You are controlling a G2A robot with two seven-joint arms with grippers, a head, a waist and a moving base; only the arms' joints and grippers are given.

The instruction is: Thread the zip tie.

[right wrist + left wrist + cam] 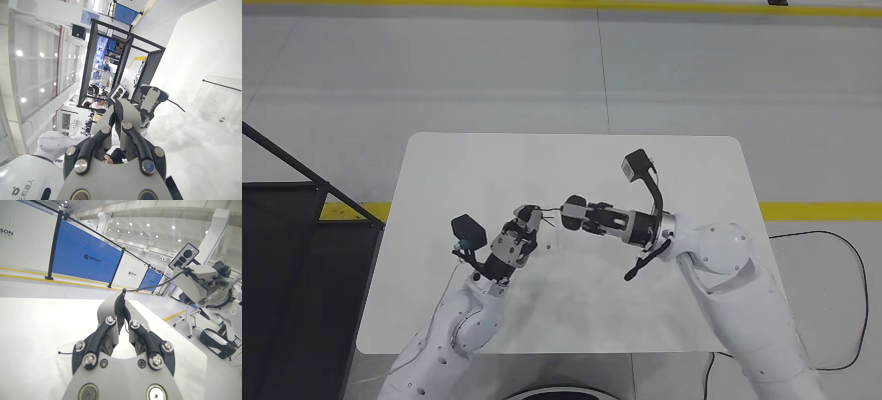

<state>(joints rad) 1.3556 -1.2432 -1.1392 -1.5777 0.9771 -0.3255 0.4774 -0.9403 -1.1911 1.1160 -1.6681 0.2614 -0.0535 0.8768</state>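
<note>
Apparently the threading is at its alignment stage, not finished. The left gripper (122,300) is clamped on the black zip tie (143,288), whose square head (123,291) stands just above the fingertips (110,299), raised above the white table (662,300). From that head another tie's strap (151,287) runs across to the right gripper (117,107), whose pads (118,117) are pressed together. It looks to pinch the strap at its tips, so the 2 grippers hold 1 tie each, close together over the middle of the table. A pointed black end (176,105) sticks out beside the left gripper. I cannot tell whether the strap at the head has gone through the slot or merely reaches it. No closed loop shows, so I judge that feeding the tail through and pulling it snug is left to do.

Nearby, a 3rd zip tie (219,85) lies flat on a clear plastic sheet (213,100) on the table, well apart from both grippers. Only the strap lies between the grippers; the likely hindrance is that the fingers themselves crowd the small head.
</note>
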